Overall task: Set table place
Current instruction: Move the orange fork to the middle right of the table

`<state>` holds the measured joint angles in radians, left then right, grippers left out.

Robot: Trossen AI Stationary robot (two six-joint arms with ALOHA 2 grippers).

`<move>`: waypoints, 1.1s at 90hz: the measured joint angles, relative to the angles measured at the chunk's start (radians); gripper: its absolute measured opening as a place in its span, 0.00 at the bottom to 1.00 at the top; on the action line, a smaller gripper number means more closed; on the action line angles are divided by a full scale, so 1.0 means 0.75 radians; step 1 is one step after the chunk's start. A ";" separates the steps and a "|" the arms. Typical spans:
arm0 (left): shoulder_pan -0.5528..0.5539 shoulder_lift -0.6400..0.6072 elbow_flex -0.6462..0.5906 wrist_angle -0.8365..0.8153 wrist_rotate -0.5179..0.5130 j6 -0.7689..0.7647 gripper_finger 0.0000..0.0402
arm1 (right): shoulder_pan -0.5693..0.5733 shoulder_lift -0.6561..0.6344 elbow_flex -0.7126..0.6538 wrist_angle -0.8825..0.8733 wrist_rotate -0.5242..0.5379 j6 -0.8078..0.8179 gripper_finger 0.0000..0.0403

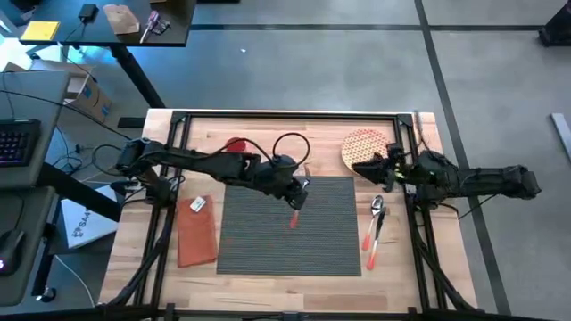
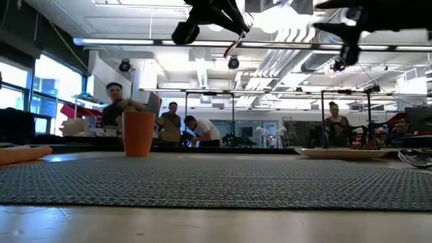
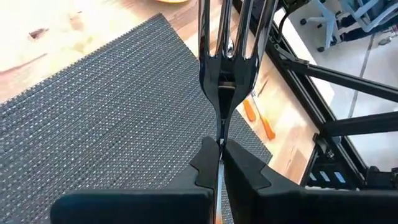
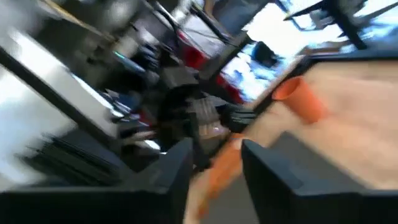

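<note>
The dark grey ribbed placemat (image 1: 290, 234) lies flat in the middle of the wooden table (image 1: 268, 290). My left gripper (image 1: 301, 190) hangs over the mat's far part, shut on a fork (image 3: 222, 74) with an orange handle (image 1: 293, 220); in the low view it is high above the mat (image 2: 216, 182). The round patterned plate (image 1: 363, 145) rests on the table past the mat's far right corner. My right gripper (image 1: 368, 168) stands open at the plate's near edge, high above it (image 2: 347, 50), with nothing held. My left gripper pinches the fork's thin neck (image 3: 221, 134), just behind the tines, between its two fingers. The tines (image 3: 225, 31) stick out ahead of the fingertips. The orange handle points toward the table's near edge. The fork is lifted clear of the mat.
A rust-orange napkin (image 1: 198, 232) lies left of the mat, and an orange cup (image 1: 236, 144) stands behind it. A spoon (image 1: 377, 207) and orange-handled cutlery (image 1: 370, 239) lie right of the mat. Black frame rails (image 1: 285, 116) run along the table's edges. People sit in the room beyond.
</note>
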<state>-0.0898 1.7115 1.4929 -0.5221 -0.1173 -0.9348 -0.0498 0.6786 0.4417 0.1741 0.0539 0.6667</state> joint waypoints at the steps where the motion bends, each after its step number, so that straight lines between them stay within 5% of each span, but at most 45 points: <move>1: 0.000 0.000 0.000 0.000 0.000 0.003 0.00 | 0.000 0.028 0.021 -0.008 0.000 -0.017 0.43; 17: 0.004 0.000 0.000 0.000 0.001 0.038 0.00 | 0.000 0.425 0.353 -0.154 0.002 -0.215 0.56; 40: 0.004 0.000 -0.001 -0.006 -0.002 0.071 0.00 | 0.000 0.754 0.716 -0.492 0.003 -0.340 0.53; 76: 0.004 -0.001 -0.002 -0.002 -0.025 0.087 0.00 | 0.000 0.804 0.817 -0.603 -0.083 -0.345 0.42; 99: 0.004 -0.001 -0.002 -0.005 -0.025 0.101 0.00 | 0.000 0.815 0.817 -0.608 -0.144 -0.296 0.55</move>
<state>-0.0872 1.7107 1.4914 -0.5260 -0.1362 -0.8593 -0.0498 1.2900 1.0542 -0.2821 -0.0544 0.4446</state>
